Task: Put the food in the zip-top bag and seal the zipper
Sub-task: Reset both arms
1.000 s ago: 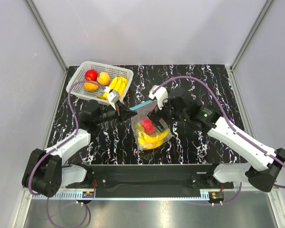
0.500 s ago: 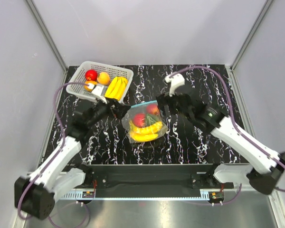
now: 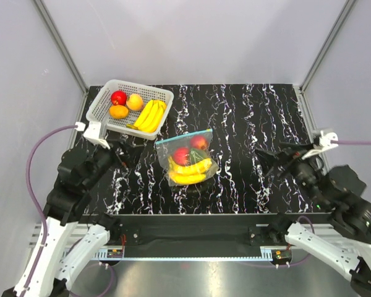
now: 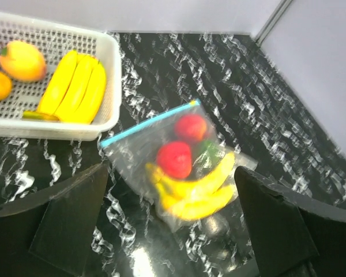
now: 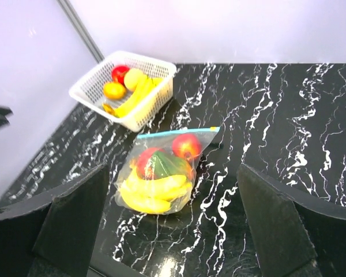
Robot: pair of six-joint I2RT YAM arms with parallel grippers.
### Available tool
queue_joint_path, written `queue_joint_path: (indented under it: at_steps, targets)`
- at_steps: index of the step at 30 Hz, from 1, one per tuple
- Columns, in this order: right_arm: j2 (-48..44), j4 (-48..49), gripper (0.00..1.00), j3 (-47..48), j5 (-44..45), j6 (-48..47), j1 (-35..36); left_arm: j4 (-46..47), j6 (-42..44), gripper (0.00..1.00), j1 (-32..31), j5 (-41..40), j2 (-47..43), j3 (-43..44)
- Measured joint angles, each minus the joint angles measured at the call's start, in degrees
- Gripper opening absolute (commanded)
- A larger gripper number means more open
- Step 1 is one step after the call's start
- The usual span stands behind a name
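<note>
The zip-top bag (image 3: pixel 187 159) is lying flat in the middle of the bench (image 3: pixel 253 111), with bananas (image 3: pixel 188 174) and two red apples (image 3: pixel 181 154) sitting inside and the blue zipper (image 3: pixel 184 137) running along its far edge. The left jaws and right jaws are both hanging wide open, holding nothing, well apart from the bag on either side. More fruit (image 3: pixel 149 114) is sitting in the white basket (image 3: pixel 99 102) at back left.

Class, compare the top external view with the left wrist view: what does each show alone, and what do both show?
Top external only: the right pincer, standing open. Left wrist only: the left pincer seen from behind, with the inner faces of its fingers. Both: the zip-top bag holding bananas, and the white basket with more fruit.
</note>
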Motion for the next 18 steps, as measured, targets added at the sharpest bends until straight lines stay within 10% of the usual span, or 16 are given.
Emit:
queue_joint_path:
  at_steps: [18]
  targets:
    - [-13.51,-9.92,1.0,-9.03,4.5,1.66,-0.02,-6.64,6.51,0.99,-0.17,0.57,-23.61,-10.78]
